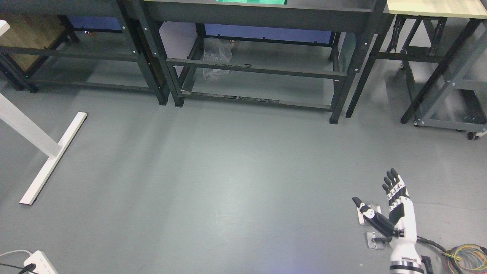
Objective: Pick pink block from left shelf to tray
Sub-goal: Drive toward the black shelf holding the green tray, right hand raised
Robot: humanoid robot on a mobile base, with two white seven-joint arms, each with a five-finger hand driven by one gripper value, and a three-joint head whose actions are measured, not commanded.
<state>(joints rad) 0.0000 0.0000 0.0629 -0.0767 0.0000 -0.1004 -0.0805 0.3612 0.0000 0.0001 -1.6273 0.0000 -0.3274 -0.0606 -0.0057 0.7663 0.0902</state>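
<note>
Nearest the camera, at the lower right, the robot's right hand (393,213) rises on its white forearm, fingers (392,182) extended and loosely together, thumb held out to the left, palm bare: it grips nothing and touches nothing, hanging above the grey floor (228,182). Just beside the wrist a bundle of coloured cables (462,255) trails off toward the corner. The left hand does not show at all, so the right is the only one that can be placed relative to anything. Outward from the hand lies a broad stretch of bare floor, then the row of dark metal-framed tables (258,68) along the top, well apart from the palm and up and to its left. A crumpled clear plastic bag (216,57) lies on the floor under the middle table, and a strip of green surface (251,2) shows at the very top edge. No pink block, shelf or tray is visible, so the block's direction and long axis cannot be told. A white table leg (49,152) and a power strip (38,262) sit at far left. The task seems not yet begun.
</note>
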